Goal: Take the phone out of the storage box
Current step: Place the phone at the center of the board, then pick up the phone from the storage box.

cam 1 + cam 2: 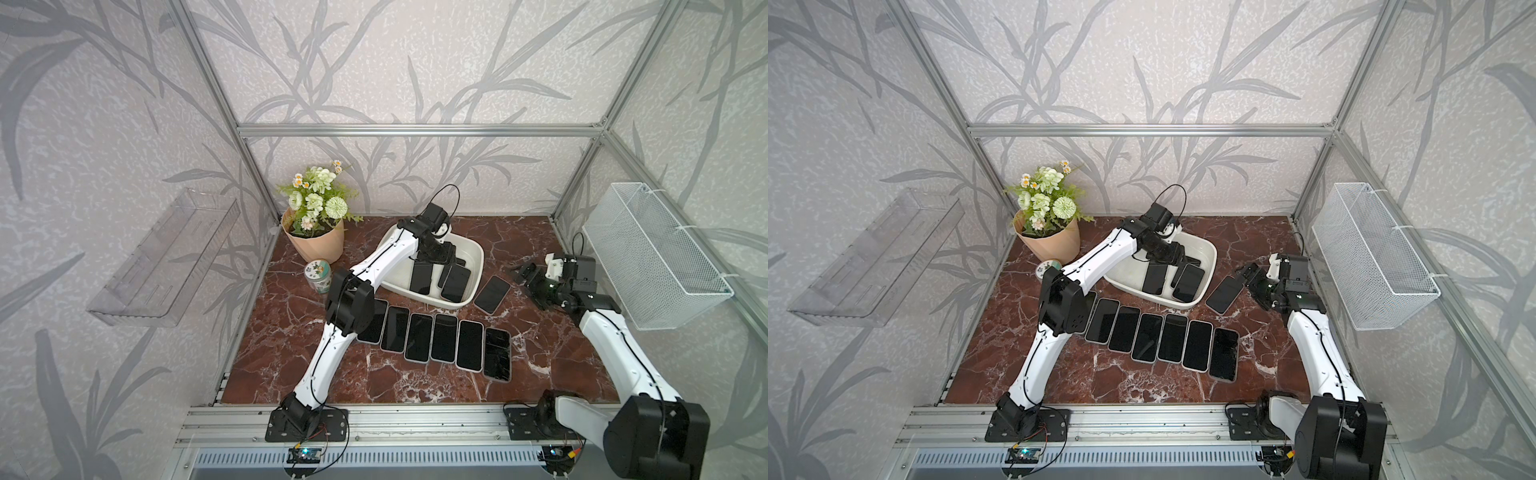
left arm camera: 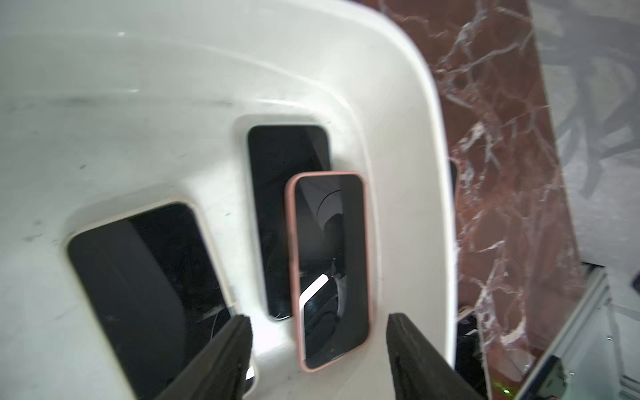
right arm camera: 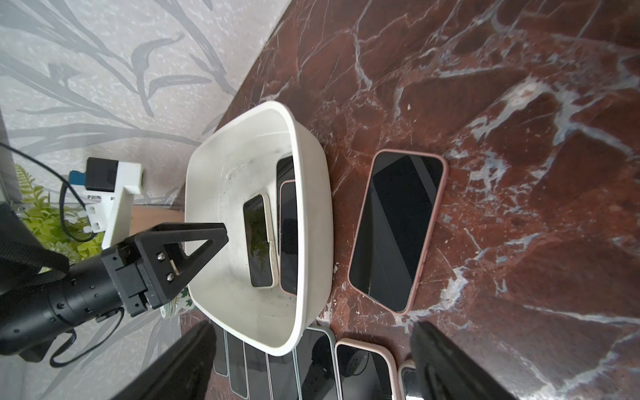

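The storage box [image 1: 477, 254] is an off-white tub at the back middle of the marble table, seen in both top views [image 1: 1209, 254]. Three dark-screened phones lie in it: a pink-cased phone [image 2: 330, 270] resting partly on a black one [image 2: 277, 194], and a cream-cased one [image 2: 145, 294] beside them. My left gripper [image 2: 318, 322] hangs open inside the box, with the pink-cased phone's near end below the gap and not gripped. My right gripper [image 3: 313, 329] is open above the table, to the right of the box. Another pink-cased phone [image 3: 398, 228] lies flat beside the box.
Several phones [image 1: 440, 338] lie in a row in front of the box. A potted flower bunch [image 1: 313, 241] and a small tin [image 1: 318, 276] stand at the back left. A wire basket [image 1: 656, 257] hangs on the right wall, a clear tray [image 1: 166, 257] on the left.
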### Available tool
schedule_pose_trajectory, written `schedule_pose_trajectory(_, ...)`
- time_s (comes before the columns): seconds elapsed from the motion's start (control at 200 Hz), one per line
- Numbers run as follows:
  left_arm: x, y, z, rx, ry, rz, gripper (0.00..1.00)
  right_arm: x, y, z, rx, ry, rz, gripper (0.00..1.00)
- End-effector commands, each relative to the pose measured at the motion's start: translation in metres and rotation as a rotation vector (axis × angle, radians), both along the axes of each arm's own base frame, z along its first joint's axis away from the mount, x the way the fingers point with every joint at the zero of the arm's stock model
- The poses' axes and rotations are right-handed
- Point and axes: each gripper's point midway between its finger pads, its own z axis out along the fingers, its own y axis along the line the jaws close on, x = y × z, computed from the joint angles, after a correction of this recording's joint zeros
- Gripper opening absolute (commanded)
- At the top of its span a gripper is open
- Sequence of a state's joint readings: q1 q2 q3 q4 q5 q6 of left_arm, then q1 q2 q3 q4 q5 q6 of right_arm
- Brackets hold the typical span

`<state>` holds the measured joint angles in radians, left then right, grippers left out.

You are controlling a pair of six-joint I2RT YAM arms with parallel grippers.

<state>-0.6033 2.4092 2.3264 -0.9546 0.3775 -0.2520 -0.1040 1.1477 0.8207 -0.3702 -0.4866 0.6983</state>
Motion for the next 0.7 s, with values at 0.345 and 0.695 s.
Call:
schedule_pose_trajectory(0.345, -0.046, -0.027, -0.045, -0.168, 0.259, -0.216, 0.61, 0.005, 0.015, 0.005, -0.027, -0.017, 0.075, 0.92)
schedule_pose_trajectory(0.695, -0.043, -0.030, -0.062, -0.155, 0.270, -0.220, 0.56, 0.007, 0.017, 0.003, -0.022, -0.012, 0.080, 0.92)
